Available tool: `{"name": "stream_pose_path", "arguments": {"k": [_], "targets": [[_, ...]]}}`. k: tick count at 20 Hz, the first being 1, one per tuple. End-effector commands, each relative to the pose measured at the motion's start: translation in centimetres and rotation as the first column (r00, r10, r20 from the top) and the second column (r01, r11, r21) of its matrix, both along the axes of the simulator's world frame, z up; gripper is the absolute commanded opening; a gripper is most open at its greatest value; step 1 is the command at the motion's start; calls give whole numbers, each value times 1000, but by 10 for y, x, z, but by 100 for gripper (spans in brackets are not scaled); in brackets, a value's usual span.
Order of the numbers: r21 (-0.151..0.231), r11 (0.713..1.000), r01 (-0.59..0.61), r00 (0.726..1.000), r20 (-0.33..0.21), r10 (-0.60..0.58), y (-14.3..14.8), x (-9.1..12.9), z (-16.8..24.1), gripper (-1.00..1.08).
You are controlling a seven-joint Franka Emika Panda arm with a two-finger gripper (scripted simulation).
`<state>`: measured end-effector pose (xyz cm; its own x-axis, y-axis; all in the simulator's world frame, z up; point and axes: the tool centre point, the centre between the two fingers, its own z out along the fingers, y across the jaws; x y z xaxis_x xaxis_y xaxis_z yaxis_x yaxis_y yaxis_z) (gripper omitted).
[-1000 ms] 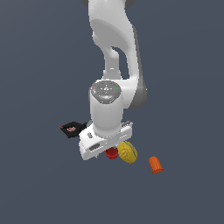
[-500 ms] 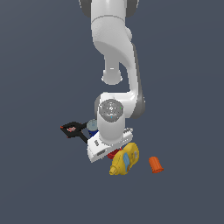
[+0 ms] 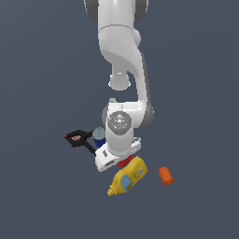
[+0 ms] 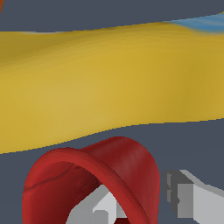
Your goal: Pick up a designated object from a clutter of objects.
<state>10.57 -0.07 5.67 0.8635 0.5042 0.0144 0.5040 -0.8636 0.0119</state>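
On the dark grey floor, at the exterior view's left, lies the black clamp (image 3: 79, 139) with orange tips. Just beside it, toward the right, stands the blue can (image 3: 98, 136), partly hidden by the white arm (image 3: 122, 65). A pale tall bottle (image 3: 112, 101) peeks out behind the arm, and only its top shows. In the middle, the arm bends down low over the pile, and its end effector (image 3: 122, 161) hangs right over the red cup (image 3: 123, 163). From this view only a small bit of red shows under the white hand. The yellow mustard bottle (image 3: 128, 176) lies on its side just beside the red cup, and I cannot tell if they touch. Farther to the right, apart from the rest, the small orange cup (image 3: 165, 175) lies tipped over. In the wrist view, the red cup (image 4: 94, 183) lies on its side with its open mouth showing. One grey finger (image 4: 101, 207) sits inside the cup and the other finger (image 4: 189, 194) sits outside, with the cup's wall between them. The fingers are spread apart and not yet squeezing the wall. The mustard bottle (image 4: 105, 83) fills the picture behind the cup.
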Motion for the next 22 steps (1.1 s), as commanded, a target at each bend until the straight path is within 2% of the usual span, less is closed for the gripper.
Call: {"name": "stream_pose_path", "arguments": {"k": [1, 2, 3, 7, 15, 22], "targets": [[3, 1000, -6, 1000, -18, 6, 5, -6, -9, -100], [3, 1000, -6, 1000, -18, 6, 5, -6, -9, -100], [12, 1000, -27, 999, 29, 27, 22, 9, 15, -100], [12, 1000, -27, 999, 28, 26, 23, 8, 19, -100], [11, 1000, -25, 999, 23, 24, 27, -3, 50, -100], [8, 1000, -21, 1000, 14, 20, 34, -21, 105, -100]]}}
